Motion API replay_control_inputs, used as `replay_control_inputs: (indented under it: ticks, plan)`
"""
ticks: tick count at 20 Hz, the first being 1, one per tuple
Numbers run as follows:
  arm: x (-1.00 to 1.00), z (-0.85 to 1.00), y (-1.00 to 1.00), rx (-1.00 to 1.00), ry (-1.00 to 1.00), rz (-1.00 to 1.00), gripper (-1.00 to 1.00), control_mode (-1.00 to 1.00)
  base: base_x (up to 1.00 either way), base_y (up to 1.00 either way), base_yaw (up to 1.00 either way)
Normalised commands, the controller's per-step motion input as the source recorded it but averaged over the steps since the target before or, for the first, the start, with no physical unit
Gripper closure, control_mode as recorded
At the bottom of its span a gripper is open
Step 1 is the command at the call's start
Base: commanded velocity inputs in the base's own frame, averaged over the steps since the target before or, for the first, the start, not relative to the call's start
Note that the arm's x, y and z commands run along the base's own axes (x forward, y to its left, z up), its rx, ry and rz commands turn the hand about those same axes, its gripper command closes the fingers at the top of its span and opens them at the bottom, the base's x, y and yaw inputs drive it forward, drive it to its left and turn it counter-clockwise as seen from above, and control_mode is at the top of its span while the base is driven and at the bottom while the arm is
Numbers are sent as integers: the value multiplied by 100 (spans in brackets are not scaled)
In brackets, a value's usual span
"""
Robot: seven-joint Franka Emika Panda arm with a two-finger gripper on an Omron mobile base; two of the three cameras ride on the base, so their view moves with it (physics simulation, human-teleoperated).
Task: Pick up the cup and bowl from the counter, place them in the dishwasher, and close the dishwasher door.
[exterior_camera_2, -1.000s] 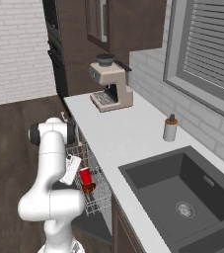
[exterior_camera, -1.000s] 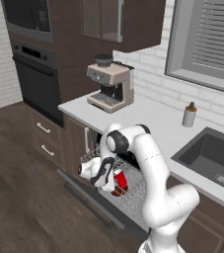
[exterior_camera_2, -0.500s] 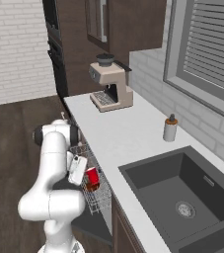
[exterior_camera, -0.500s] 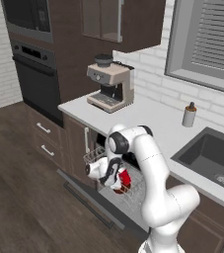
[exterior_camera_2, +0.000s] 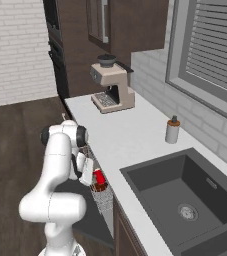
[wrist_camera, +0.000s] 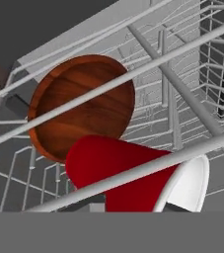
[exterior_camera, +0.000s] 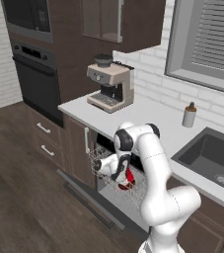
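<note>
holding the cup [wrist_camera: 133,178], the gripper [exterior_camera: 122,174] is seen low inside the dishwasher [exterior_camera: 114,190], w/ its fingers nearly shut on the cup's sides. the cup is red w/ a white rim and white inside, and it is tipped on its side in the hand view, rim toward the right. the bowl [wrist_camera: 81,106] is already in the wire rack [wrist_camera: 182,94], just past the cup and touching or almost touching it; which one can't be told. the bowl is lying about flat, w/ its open side facing up. in the right base view the cup [exterior_camera_2: 99,176] and the bowl [exterior_camera_2: 101,187] are seen close together at the near end of the rack, below the edge of the counter [exterior_camera_2: 120,135].

the dishwasher door [exterior_camera: 91,200] is folded down flat, near the floor, so it is not yet shut.

the cup looks light, stiff and smooth, prob. plastic, so it could slip if squeezed too softly, but it should not break if it is dropped a little way. it is best held across its sides, near the middle, as is done now. the bowl looks light and hard too, and could roll or tip if it is bumped by the cup.

it is judged that the cup is about to be let go in the rack, and then the door must be lifted from its far edge and pushed up.

a coffee machine [exterior_camera: 109,86] and a soap bottle [exterior_camera: 189,115] are left on the counter, well apart from the work.
</note>
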Motion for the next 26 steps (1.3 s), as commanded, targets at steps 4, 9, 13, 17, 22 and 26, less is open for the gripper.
replay_control_inputs:
  ticks: [4, 9, 13, 17, 22, 26]
  plan:
    - [-67, -58, 5, 8, 4, 10, -100, -100, 0, 0, 0]
    - [-47, 4, 9, 1, -1, 2, -100, -100, 0, 0, 0]
    - [-42, 35, 22, 0, -5, 0, -100, -100, 0, 0, 0]
    - [-70, 79, 59, 0, -3, 0, -100, -100, 0, 0, 0]
    - [-57, 14, 61, 2, 15, 2, -100, -100, 0, 0, 0]
    - [20, -84, 4, 0, 31, 0, -100, -100, 0, 0, 0]
